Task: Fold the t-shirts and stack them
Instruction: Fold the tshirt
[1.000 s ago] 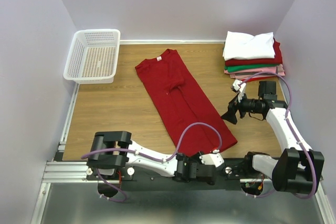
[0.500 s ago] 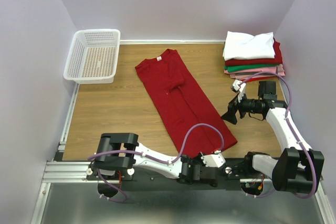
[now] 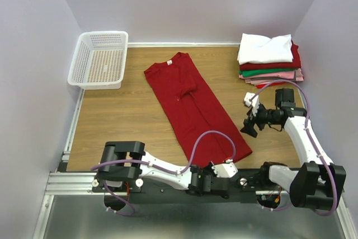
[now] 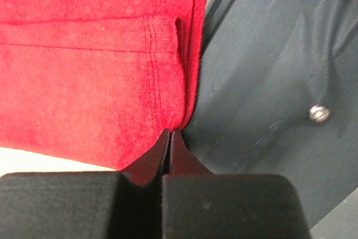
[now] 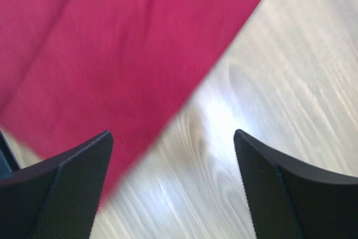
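- dark red t-shirt (image 3: 193, 104): soft knit cloth, folded lengthwise into a long narrow strip, flat on the wooden table (image 3: 123, 116); collar at the far left end, hem at the near right end by the arm bases. Long axis runs diagonal, far-left to near-right.
- left wrist view shows the hem (image 4: 168, 65) up close: fuzzy fabric, double row of stitching, corner hanging over the table edge onto the dark base plate (image 4: 268, 82).
- left gripper (image 4: 169, 138): black fingers pressed together with the hem corner of the shirt pinched at their tips.
- right gripper (image 5: 173, 177): jaws spread wide, nothing between them, hovering above bare wood grain just beside the shirt's right edge; textured black pads.
- stack of folded shirts (image 3: 269, 59): far right corner, neat rectangles, white on top, then dark red, green, pink.
- white mesh basket (image 3: 98, 59): plastic, rectangular, far left corner, well apart from the shirt.
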You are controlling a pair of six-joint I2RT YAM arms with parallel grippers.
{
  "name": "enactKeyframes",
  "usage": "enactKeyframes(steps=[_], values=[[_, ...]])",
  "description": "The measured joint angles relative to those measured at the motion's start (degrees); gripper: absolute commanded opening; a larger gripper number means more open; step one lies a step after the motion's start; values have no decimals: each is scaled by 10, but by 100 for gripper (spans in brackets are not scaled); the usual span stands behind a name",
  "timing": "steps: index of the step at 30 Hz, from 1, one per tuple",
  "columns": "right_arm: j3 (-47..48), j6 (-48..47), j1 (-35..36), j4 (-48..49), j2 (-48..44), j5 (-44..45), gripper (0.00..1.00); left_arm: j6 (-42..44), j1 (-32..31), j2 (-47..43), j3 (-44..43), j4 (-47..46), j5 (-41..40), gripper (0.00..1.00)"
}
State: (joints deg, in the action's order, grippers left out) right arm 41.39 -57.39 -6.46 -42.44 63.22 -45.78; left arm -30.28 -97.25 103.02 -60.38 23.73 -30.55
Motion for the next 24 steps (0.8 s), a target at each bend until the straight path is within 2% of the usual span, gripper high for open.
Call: enactKeyframes(steps=[2, 6, 11, 15, 24], values=[[7, -109, 0, -65, 2, 37, 84, -2, 1, -17, 18, -3, 7, 0], [8, -295, 0, -181, 41, 88, 82, -5, 3, -40, 37, -9, 22, 0], [4, -441, 9, -271, 58, 93, 80, -9, 9, -45, 40, -17, 34, 0], [-2, -487, 52, -293, 54, 90, 79, -11, 13, -51, 41, -25, 43, 0], [-10, -494, 126, -275, 57, 106, 75, -19, 26, -74, 55, -48, 59, 0]])
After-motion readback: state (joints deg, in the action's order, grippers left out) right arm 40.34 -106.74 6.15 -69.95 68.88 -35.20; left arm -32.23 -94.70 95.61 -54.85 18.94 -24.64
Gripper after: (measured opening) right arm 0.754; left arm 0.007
